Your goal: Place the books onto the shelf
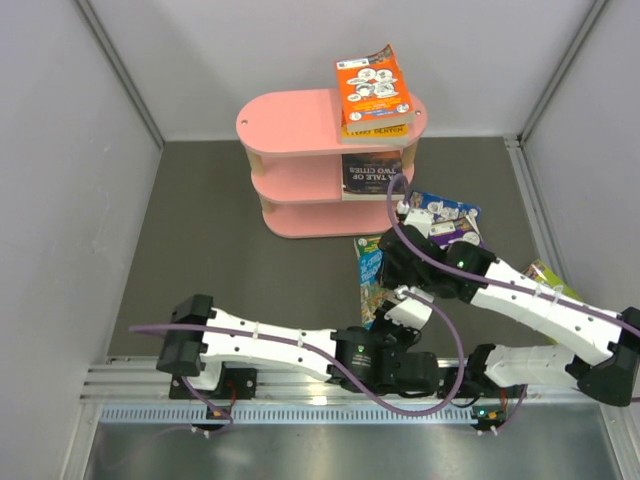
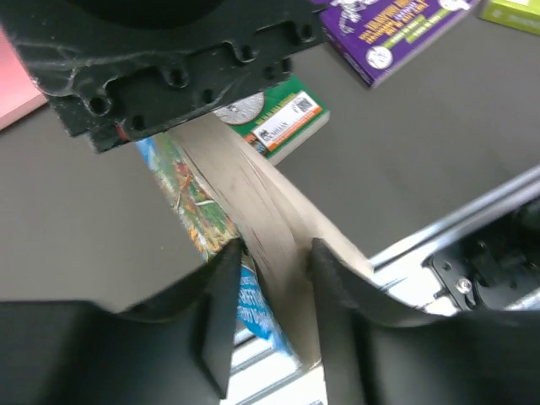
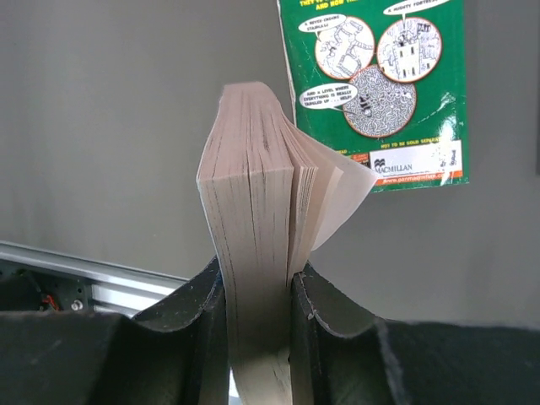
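Note:
One paperback (image 3: 253, 194) with a blue and green cartoon cover (image 2: 190, 194) is up off the floor between both arms. My right gripper (image 3: 257, 274) is shut on its page block, and in the left wrist view it shows as a black block (image 2: 169, 67) at the book's far end. The fingers of my left gripper (image 2: 274, 253) straddle the near end: the right one lies on the pages and a slim gap remains at the left one (image 2: 221, 312). The pink shelf (image 1: 300, 120) carries an orange book (image 1: 373, 88) on a yellow-spined one (image 1: 375, 131), and a dark book (image 1: 372, 172) lies on its middle tier.
On the dark floor lie a green book (image 3: 380, 76), a purple book (image 2: 384, 34) and a lime one (image 2: 510, 13). The metal rail (image 1: 300, 385) runs along the near edge. Grey walls close in both sides. The two arms cross near the middle (image 1: 400, 290).

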Motion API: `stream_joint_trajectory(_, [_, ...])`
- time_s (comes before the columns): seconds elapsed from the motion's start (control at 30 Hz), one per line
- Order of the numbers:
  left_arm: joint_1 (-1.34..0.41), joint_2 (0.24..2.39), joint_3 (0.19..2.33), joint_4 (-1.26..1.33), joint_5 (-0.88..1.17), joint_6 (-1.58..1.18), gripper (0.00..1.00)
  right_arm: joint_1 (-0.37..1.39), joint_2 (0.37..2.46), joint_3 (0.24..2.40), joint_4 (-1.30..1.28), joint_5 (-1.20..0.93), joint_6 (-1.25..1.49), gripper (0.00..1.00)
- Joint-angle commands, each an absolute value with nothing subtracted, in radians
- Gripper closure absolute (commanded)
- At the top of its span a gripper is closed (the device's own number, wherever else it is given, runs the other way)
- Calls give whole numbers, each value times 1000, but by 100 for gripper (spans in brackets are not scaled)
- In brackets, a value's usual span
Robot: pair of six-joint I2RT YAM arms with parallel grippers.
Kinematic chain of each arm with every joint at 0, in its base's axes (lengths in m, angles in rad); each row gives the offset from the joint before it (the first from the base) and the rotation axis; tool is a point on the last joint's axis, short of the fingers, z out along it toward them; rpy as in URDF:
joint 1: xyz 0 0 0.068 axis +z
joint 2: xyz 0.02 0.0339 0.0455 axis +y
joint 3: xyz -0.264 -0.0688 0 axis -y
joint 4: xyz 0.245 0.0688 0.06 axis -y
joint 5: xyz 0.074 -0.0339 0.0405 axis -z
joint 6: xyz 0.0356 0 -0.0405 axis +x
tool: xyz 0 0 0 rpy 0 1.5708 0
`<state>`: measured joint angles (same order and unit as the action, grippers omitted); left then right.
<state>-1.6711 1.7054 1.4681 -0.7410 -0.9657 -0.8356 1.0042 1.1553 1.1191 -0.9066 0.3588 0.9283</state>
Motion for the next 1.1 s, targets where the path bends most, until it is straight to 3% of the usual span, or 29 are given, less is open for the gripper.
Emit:
stream_joint_trajectory(0.0, [-1649, 1761, 1549, -914, -1029, -957, 72, 1012, 1068, 1144, -799, 307, 957, 100])
stream_joint_trajectory(0.07, [-1644, 1773, 1554, -933, -1034, -966, 81, 1012, 1049, 1140, -802, 296, 957, 100])
stream_joint_trajectory(0.13, [-1643, 1775, 1552, -936, -1032, -979, 98, 1011, 1034, 1135, -801, 293, 960, 100])
stream_joint_trajectory(0.27, [-1643, 1749, 1536, -904, -1008, -991, 100, 1008, 1012, 1131, -802, 302, 962, 100])
stream_joint_trajectory(0.33, [-1643, 1705, 1500, -868, -996, -982, 100, 1003, 999, 1137, -802, 310, 956, 95])
stream_joint_trajectory(0.37, [-1643, 1683, 1464, -817, -976, -976, 100, 997, 994, 1143, -802, 314, 950, 88])
stream_joint_trajectory(0.4, [-1643, 1631, 1441, -789, -968, -968, 100, 994, 983, 1156, -804, 319, 936, 74])
stream_joint_trajectory(0.43, [-1643, 1600, 1418, -760, -962, -965, 100, 991, 980, 1167, -808, 324, 931, 37])
stream_joint_trajectory(0.53, [-1643, 1458, 1315, -649, -940, -960, 100, 986, 956, 1216, -844, 363, 917, 0])
stream_joint_trajectory(0.73, [-1641, 1100, 1056, -320, -888, -879, 100, 985, 855, 1266, -928, 466, 940, 0])
stream_joint_trajectory(1.07, [-1641, 478, 619, 58, -888, -851, 100, 985, 500, 1083, -930, 600, 1083, 0])
